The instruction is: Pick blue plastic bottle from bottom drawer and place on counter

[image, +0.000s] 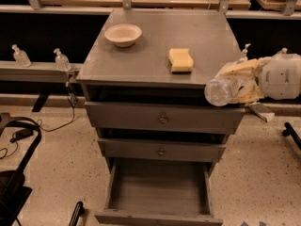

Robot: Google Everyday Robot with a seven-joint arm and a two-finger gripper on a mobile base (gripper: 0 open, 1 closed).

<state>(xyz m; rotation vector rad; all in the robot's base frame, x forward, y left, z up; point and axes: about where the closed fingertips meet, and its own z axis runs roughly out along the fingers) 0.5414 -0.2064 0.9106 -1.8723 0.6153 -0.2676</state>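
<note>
My claw (236,83) is closed around the blue plastic bottle (219,91), which lies on its side in my grip at the front right corner of the bench (150,60), base end poking toward the cabinet and about level with the top's edge. The bottom drawer (159,188) stands pulled out below and the bottle is out of it, so I judge the pick done and the carry under way. Next I need to bring the bottle in over the bench top, onto the bare patch right of the yellow sponge (181,60), well apart from the bowl (122,34), lower it, then let go.
</note>
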